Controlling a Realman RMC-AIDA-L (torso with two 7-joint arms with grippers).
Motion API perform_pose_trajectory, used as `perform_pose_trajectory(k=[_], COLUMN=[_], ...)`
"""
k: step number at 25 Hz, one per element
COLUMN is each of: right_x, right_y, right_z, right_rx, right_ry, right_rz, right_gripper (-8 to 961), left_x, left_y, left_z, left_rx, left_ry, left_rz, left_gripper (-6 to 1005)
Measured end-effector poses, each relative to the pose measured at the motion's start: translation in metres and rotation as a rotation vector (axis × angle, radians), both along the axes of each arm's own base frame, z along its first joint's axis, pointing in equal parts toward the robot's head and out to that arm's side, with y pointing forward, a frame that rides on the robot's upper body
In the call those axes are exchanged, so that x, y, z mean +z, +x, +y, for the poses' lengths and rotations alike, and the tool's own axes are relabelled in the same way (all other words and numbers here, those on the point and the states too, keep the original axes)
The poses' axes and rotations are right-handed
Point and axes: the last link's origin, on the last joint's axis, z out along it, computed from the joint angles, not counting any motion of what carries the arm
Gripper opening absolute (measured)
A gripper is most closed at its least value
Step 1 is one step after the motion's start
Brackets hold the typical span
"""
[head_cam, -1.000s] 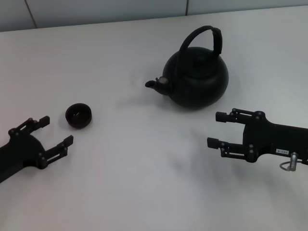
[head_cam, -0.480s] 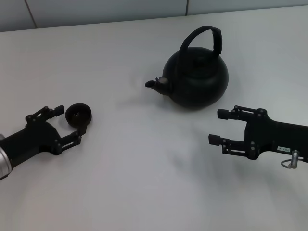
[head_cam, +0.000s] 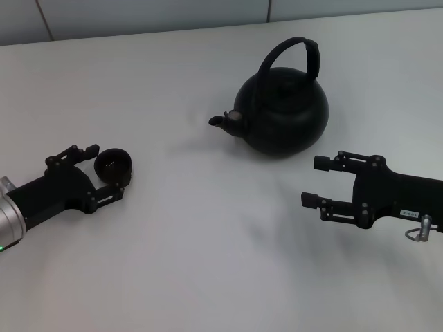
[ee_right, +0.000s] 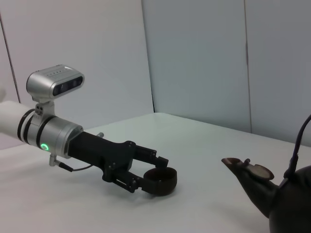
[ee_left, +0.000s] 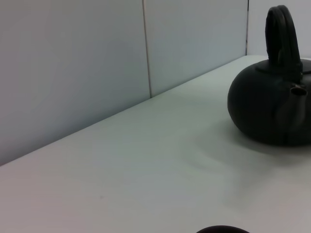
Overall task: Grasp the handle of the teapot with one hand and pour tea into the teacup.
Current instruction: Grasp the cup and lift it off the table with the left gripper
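Note:
The matte-black teapot (head_cam: pixel 280 114) stands upright at the back centre of the table, its spout (head_cam: pixel 220 121) pointing left and its arched handle (head_cam: pixel 289 43) up. The tiny black teacup (head_cam: pixel 114 164) stands at the front left. My left gripper (head_cam: pixel 105 171) is open, with one finger on each side of the teacup; I cannot tell whether they touch it. The right wrist view shows this too, with the left gripper (ee_right: pixel 154 171) around the teacup (ee_right: pixel 161 179). My right gripper (head_cam: pixel 313 182) is open and empty, low over the table to the front right of the teapot.
The white table (head_cam: pixel 208 263) ends at a grey panelled wall (head_cam: pixel 138 14) behind. The left wrist view shows the teapot (ee_left: pixel 272 111) and its handle (ee_left: pixel 282 29) farther off, and the teacup's rim (ee_left: pixel 222 229) at the picture's edge.
My left gripper has moved forward and right to the teacup, and its fingers now flank it. The right gripper has barely moved. The teapot and the teacup stand as before.

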Motion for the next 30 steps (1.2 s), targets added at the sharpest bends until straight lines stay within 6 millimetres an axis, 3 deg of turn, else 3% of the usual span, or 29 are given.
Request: perform_pose_trajectory(k=[22, 30], right_x=[0.000, 0.001], right_y=[-0.002, -0.001], right_z=[0.002, 0.002], right_rx=[0.006, 0.006], right_ry=[-0.001, -0.001], right_rz=[0.001, 0.000], right_gripper=[723, 722], left_x=[-0.003, -0.001], left_y=[0.002, 0.023], left_z=[0.004, 0.013], left_rx=[0.005, -0.063], left_ry=[-0.006, -0.008], left_rz=[0.007, -0.052], left_gripper=[710, 686])
